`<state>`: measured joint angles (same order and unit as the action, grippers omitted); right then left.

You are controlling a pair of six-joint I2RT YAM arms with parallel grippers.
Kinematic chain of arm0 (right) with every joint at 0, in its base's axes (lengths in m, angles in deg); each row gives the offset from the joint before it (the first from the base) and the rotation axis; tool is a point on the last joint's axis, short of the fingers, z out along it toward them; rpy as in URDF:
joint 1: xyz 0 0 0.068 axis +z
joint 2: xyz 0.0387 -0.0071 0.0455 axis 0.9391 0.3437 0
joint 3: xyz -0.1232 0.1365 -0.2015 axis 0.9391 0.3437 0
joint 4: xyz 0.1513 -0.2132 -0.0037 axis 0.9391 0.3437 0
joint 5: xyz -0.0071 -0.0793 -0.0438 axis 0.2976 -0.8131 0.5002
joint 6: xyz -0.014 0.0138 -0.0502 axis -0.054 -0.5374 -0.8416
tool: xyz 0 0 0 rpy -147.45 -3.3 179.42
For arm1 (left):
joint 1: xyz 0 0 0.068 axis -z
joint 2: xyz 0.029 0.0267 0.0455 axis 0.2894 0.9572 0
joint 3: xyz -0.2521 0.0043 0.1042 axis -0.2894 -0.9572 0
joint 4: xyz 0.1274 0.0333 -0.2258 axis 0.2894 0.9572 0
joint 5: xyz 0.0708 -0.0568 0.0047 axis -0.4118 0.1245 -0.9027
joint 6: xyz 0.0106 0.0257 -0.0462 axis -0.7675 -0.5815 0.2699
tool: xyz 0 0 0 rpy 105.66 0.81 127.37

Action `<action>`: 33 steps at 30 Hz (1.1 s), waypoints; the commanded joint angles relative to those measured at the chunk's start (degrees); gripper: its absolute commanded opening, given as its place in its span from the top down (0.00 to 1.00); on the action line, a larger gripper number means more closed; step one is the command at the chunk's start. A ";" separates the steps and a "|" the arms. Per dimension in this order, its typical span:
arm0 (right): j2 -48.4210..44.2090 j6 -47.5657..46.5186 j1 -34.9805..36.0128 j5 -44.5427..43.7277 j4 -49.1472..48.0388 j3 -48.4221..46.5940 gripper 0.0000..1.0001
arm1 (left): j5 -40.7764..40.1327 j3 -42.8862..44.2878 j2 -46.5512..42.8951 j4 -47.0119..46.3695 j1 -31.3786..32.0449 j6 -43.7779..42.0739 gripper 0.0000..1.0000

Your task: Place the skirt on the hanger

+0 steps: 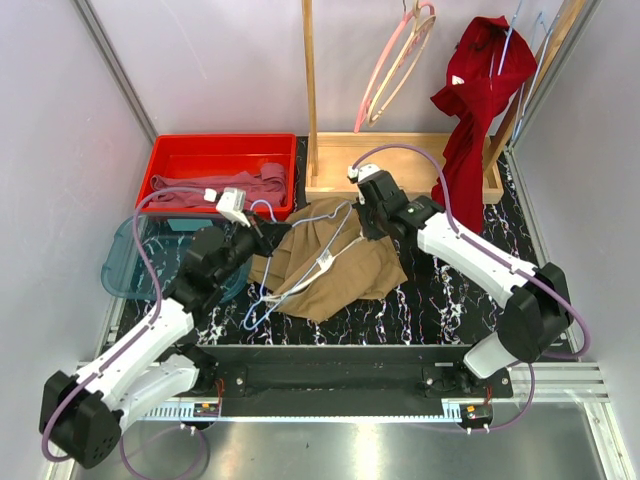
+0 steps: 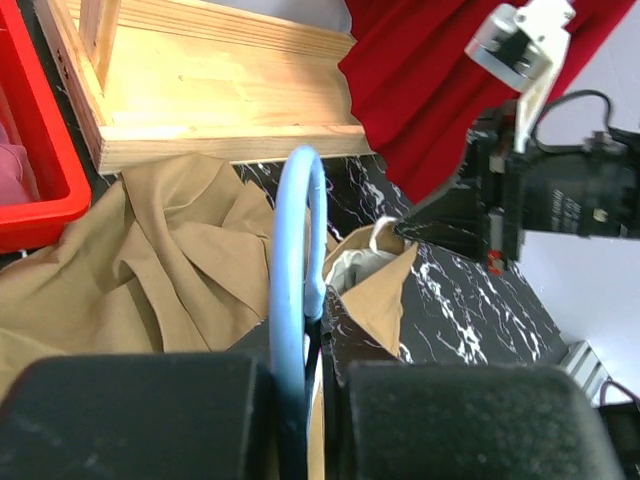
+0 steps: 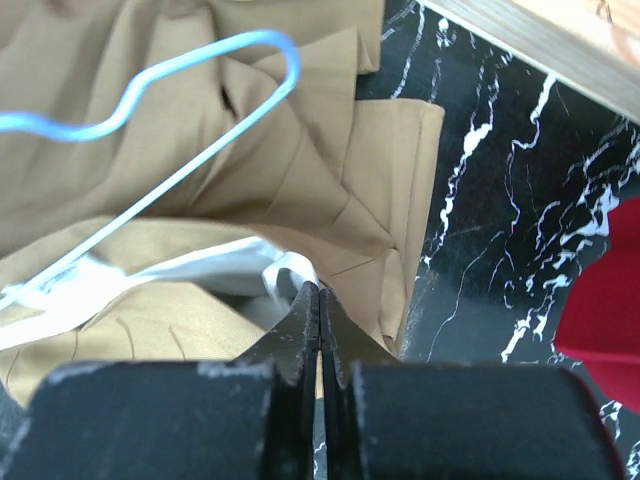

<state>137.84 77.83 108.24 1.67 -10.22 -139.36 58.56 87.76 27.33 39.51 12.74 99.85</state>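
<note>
The tan skirt (image 1: 335, 270) lies crumpled on the black marble tabletop, in front of the wooden rack base. The thin light-blue wire hanger (image 1: 336, 235) lies across it. My left gripper (image 1: 262, 232) is at the skirt's left edge. In the left wrist view it (image 2: 315, 340) is shut on the hanger's blue wire (image 2: 298, 240), with skirt cloth (image 2: 180, 260) beyond. My right gripper (image 1: 372, 228) is at the skirt's upper right edge. In the right wrist view it (image 3: 320, 298) is shut on the skirt (image 3: 330, 170) by a white inner loop, with the hanger's wire (image 3: 190, 168) to its left.
A red bin (image 1: 170, 150) holding mauve cloth (image 1: 250, 185) is at the back left, with a teal bin (image 1: 120, 265) in front of it. The wooden rack base (image 1: 330, 185) is behind the skirt. A pink hanger (image 1: 395, 65) and a dark red garment (image 1: 475, 90) hang above it.
</note>
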 commanded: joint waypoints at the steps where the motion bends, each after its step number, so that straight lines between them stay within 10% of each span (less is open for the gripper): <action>1: -0.53 4.99 -0.20 -4.75 -4.06 1.17 1.00 | 4.60 -1.87 -3.97 -4.38 -0.21 -1.16 1.00; 10: -1.85 11.32 -0.56 -7.48 -8.55 3.99 1.00 | 18.33 -3.72 -6.70 -5.09 -0.21 -1.69 1.00; 33: -5.46 13.09 -1.87 -7.31 -11.27 6.62 1.00 | 13.24 -1.53 -8.03 4.93 -0.21 -3.45 1.00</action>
<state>134.89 91.95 107.00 -6.68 -17.78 -132.67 72.68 83.61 19.57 44.06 12.59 97.07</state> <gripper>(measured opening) 0.006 0.038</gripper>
